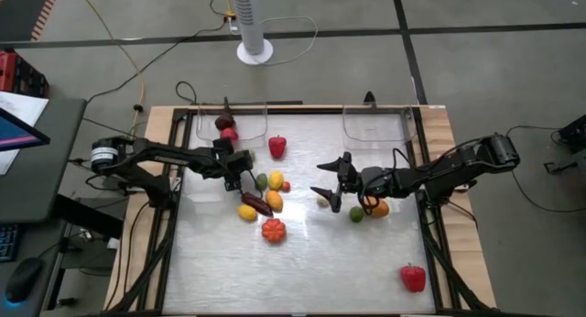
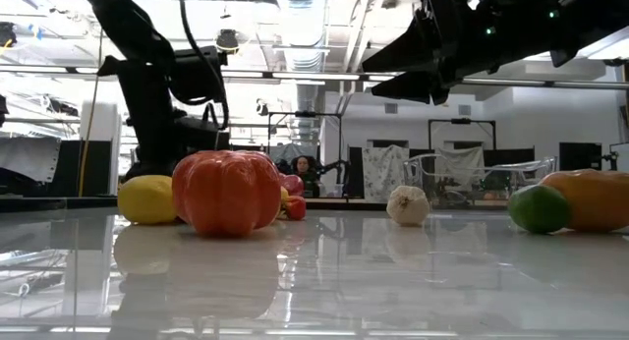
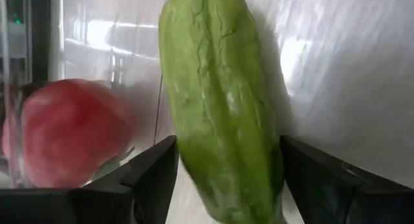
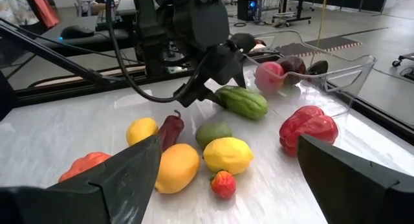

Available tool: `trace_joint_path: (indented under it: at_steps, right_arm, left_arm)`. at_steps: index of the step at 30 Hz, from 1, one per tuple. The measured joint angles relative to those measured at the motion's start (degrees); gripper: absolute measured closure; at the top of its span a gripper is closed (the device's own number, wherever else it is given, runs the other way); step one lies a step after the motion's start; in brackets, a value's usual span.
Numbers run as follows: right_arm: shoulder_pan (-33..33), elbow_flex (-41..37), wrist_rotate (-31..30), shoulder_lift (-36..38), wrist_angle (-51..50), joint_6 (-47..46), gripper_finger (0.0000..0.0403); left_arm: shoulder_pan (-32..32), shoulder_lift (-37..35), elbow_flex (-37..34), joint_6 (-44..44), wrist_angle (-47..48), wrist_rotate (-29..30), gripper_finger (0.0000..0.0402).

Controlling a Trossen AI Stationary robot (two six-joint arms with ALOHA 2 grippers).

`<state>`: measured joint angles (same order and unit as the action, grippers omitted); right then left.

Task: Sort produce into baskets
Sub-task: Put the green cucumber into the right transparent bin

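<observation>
My left gripper [image 1: 241, 173] is closed around a green cucumber [image 3: 220, 114] just in front of the left clear basket [image 1: 229, 126]. That basket holds a red fruit [image 3: 65, 130] and a dark one [image 4: 294, 63]. My right gripper [image 1: 328, 181] hangs open and empty above the table's middle. A white garlic [image 1: 322, 202], a green lime [image 1: 356, 213] and an orange fruit [image 1: 378, 208] lie by it on the table. The right basket [image 1: 375, 125] stands at the far edge. My left gripper pinches the cucumber's two long sides [image 3: 184, 166] between its two fingers, near one end [image 4: 223, 93]. The fingers slant down from the table's left and lie across it. The cucumber lies about level, low over the table; whether it is lifted clear I cannot tell.
A cluster of produce lies right of my left gripper: lemons [image 1: 276, 180], a lime [image 1: 261, 180], a dark long fruit [image 1: 257, 203], an orange tomato [image 1: 273, 230]. One red pepper [image 1: 276, 147] lies toward the far edge and another [image 1: 413, 278] at the near right.
</observation>
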<state>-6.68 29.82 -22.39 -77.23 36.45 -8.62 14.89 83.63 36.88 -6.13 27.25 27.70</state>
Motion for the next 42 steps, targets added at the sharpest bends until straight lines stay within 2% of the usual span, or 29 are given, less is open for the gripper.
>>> trace_joint_path:
  at_steps: [3,6,11,17,23,25,30,35,42]
  right_arm:
    - [0.0,0.0,0.0,0.0,-0.03,0.0,0.002]
    - [-0.04,0.0,0.02,0.0,-0.18,0.0,0.002]
    - [-0.04,0.0,-0.03,0.12,-1.0,-0.32,0.002]
    - [0.47,0.0,0.0,0.11,-1.68,-2.38,0.002]
    - [1.64,0.0,1.32,-4.54,5.12,-1.25,0.002]
    - [1.38,0.0,1.4,-5.98,7.67,1.73,0.0019]
    - [-0.52,3.14,-0.07,-9.06,9.18,11.7,0.0014]
    - [-0.12,7.17,-0.01,-12.34,8.93,14.08,0.001]
    - [1.76,9.07,8.83,-13.2,8.95,12.05,0.0024]
  left_arm:
    - [-0.04,-0.17,0.01,0.2,-0.02,-0.39,0.0163]
    - [-0.37,-0.17,0.67,0.42,0.97,-1.48,0.0193]
    - [-2.31,-1.96,6.17,0.41,5.1,-2.56,0.0236]
    - [-5.76,-4.19,12.36,-0.4,4.03,-6.55,0.0223]
    - [-9.57,-3.71,12.98,-2.66,-10.14,-18.41,0.0218]
    - [-10.63,-3.75,12.98,-2.77,-13.59,-18.86,0.0218]
    - [-11.41,-3.6,12.96,-2.72,-15.5,-20.48,0.0218]
    - [-11.71,-2.94,12.94,-3.26,-19.76,-24.13,0.0217]
    - [-13.58,-2.99,12.96,-9.52,-22.17,-25.23,0.0217]
